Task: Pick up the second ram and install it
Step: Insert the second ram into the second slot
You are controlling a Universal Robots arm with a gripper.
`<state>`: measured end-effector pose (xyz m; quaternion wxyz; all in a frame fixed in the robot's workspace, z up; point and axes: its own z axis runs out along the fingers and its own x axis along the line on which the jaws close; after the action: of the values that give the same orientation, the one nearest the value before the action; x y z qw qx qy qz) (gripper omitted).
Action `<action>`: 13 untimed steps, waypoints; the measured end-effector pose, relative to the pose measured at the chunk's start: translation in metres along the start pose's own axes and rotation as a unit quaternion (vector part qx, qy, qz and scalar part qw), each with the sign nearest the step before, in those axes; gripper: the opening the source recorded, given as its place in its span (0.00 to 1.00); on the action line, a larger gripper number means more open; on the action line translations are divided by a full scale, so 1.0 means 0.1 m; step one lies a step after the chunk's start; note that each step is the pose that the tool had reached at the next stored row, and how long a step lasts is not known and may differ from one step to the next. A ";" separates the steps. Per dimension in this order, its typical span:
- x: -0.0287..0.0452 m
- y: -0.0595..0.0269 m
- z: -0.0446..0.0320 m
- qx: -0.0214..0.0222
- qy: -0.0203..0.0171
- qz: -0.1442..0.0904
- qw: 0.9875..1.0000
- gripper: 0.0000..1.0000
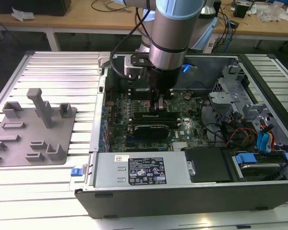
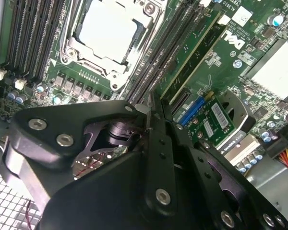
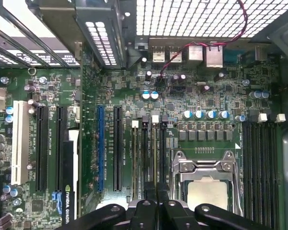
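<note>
Ribbed aluminium surface [image 1: 53,72], pale, carrying two lots.

Lot one: flat grey plastic fixture plate with upright posts [image 1: 33,129], at the exterior view's left, well apart from the work.

Lot two: open dark metal computer case [image 1: 182,203] with its lid off. The green motherboard [image 3: 110,96] is exposed, and the square silver processor [image 3: 207,194] sits in its latched socket.

Item: second ram [image 2: 194,50], a long, thin, flat green circuit-board stick.
- Position: on edge among the black memory slots [image 2: 165,52], just beside the processor socket.
- Its nearer part is hidden behind the gripper.
- Whether it is fully seated cannot be told.

Tool: black two-fingered gripper [image 2: 150,109] on the grey robot arm [image 1: 175,28]. It stands inside the case directly over the slots, jaws drawn narrow and closed.

Handling, by judgement:
- Weight: very light.
- Stiffness: rigid along its length but brittle, and likely to crack or bend if twisted or pressed at a slant.
- Faces: smooth, so a light pinch may slip.
- Hold: best taken by the bare upper edge near the centre, clear of the dark chips and the lower contact edge.
- Force: should run straight down into the slot.
</note>
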<state>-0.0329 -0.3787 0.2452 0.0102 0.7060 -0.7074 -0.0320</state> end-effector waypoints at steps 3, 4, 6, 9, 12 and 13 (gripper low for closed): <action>0.000 -0.001 0.018 0.000 -0.004 0.000 1.000 0.09; 0.000 -0.001 0.019 0.000 -0.004 0.000 1.000 0.09; 0.001 -0.002 0.031 0.000 -0.004 0.000 1.000 0.09; 0.006 -0.003 0.042 0.000 -0.004 0.001 1.000 0.09; 0.007 0.012 0.057 0.000 -0.004 0.001 1.000 0.09; 0.007 0.011 0.066 0.000 -0.004 0.000 1.000 0.09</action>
<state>-0.0344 -0.3793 0.2387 0.0073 0.7056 -0.7077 -0.0349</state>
